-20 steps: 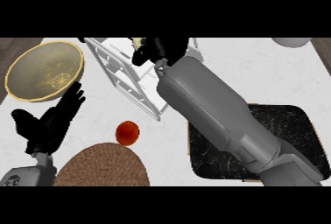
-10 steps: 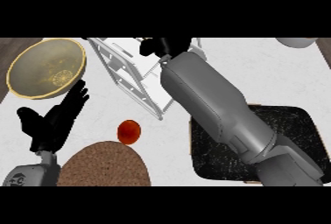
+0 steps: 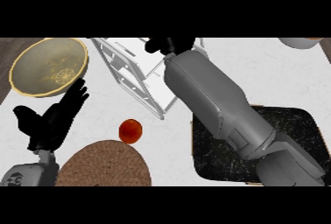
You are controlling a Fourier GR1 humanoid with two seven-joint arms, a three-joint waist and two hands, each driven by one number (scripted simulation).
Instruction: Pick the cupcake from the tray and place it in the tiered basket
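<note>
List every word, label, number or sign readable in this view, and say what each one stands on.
Dark round mark on the grey cuff of the left forearm, below the left hand: it looks like a letter "C" or a ring, too blurred to read for certain.
Pale pattern on the gold-rimmed plate: decoration, not text.
Nothing readable on the tiered basket, the dark tray, the round mat or the right forearm.

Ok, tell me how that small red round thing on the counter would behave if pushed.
The red round object looks smooth and ball-like, so it would probably roll rather than slide. It lies right by the edge of the brown mat, with bare counter on its other sides, so little would likely stop it there.
</note>
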